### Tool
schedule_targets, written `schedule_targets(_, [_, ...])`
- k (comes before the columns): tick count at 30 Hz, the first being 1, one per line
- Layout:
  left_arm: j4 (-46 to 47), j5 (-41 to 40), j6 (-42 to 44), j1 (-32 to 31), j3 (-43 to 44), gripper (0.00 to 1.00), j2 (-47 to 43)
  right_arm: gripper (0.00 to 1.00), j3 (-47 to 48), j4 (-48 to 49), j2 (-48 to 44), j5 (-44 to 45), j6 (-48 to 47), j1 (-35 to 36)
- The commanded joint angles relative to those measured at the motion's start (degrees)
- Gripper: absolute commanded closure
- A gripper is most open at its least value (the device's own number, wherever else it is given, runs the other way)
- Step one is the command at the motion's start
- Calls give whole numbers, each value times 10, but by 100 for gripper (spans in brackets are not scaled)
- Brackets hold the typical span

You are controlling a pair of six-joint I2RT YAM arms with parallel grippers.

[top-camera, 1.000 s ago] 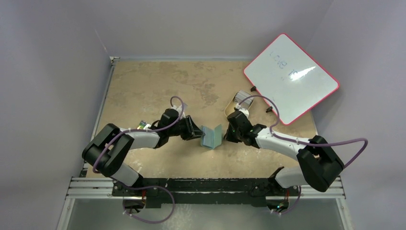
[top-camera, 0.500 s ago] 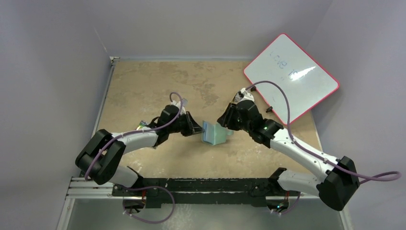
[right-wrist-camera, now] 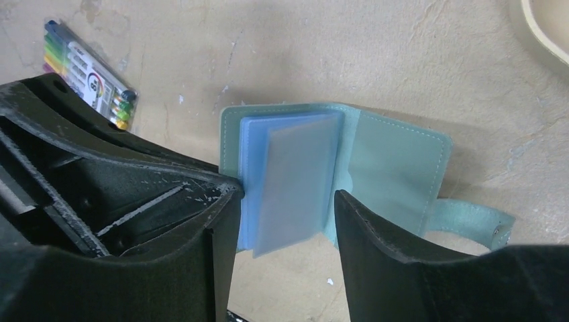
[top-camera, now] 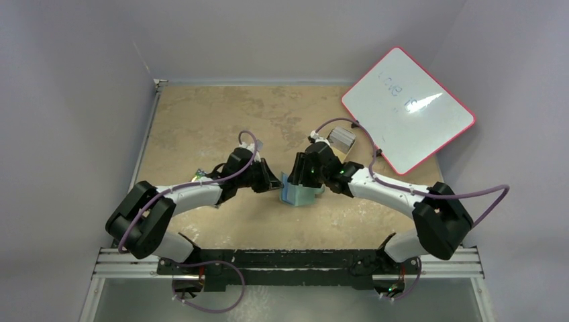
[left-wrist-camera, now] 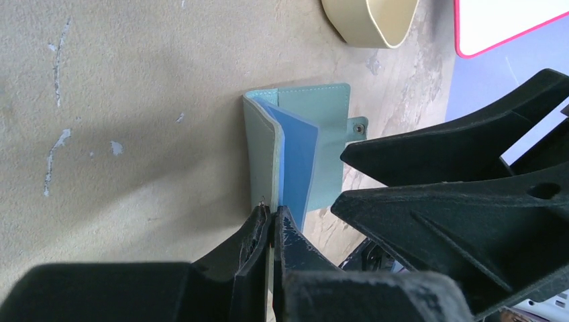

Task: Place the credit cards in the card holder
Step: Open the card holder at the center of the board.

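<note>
on tan table [top-camera: 201, 114], wallet [right-wrist-camera: 402, 168] pinched at one cover by left gripper [left-wrist-camera: 272, 218]; right gripper [right-wrist-camera: 287, 198] spread wide, empty, straddling its sleeves [right-wrist-camera: 292, 157].

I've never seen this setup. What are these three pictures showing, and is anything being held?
Two robot arms are bolted at the near edge of a table. One picture looks down from above; the other two come from a camera on each wrist. The left fingers are pinched shut on one cover of the open green card holder. The right fingers are open, one either side of its blue sleeves. Also there: a tan tray, a marker pack and a whiteboard.
</note>
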Motion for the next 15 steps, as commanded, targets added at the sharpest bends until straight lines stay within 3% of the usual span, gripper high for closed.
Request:
schedule_targets(1, [13, -5, 17, -3, 21, 100, -13, 43, 27, 35, 0, -8, -9, 1])
schedule_targets(15, [-15, -16, 26, -4, 22, 100, -28, 47, 41, -46, 55, 51, -5, 0])
